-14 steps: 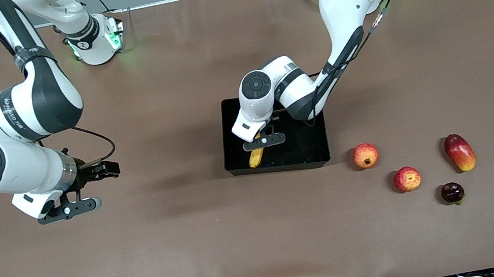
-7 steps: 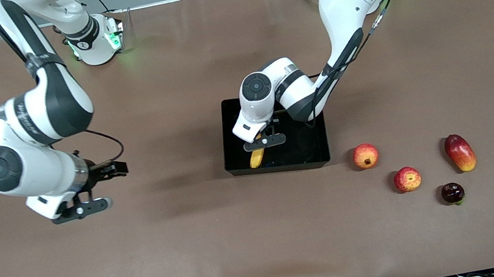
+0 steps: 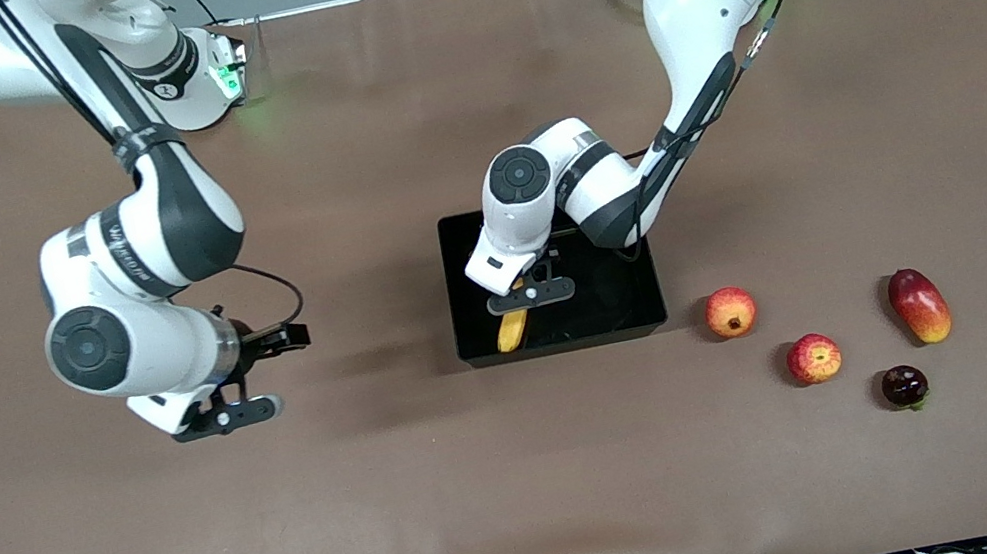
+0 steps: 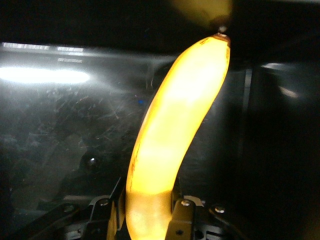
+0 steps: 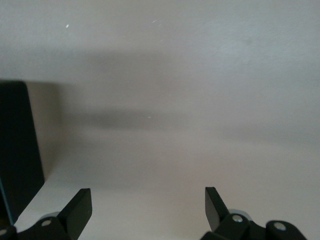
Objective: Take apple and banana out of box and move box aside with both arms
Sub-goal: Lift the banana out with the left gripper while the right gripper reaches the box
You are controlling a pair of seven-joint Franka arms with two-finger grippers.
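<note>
We see the yellow banana (image 3: 513, 328) inside the glossy black box (image 3: 608, 323), its tip pointing toward six o'clock. The red, yellow-streaked apple (image 3: 814, 359) lies on the table at the box's four o'clock.

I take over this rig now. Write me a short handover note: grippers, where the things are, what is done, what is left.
Left gripper: shut on the banana, inside the box.
Right gripper: open, over bare table toward the right arm's end, beside the box.
Apple: on the table, outside the box, toward the left arm's end.
Done: apple out.
Left: lift the banana out and set it down, then move the box aside with both arms.
</note>
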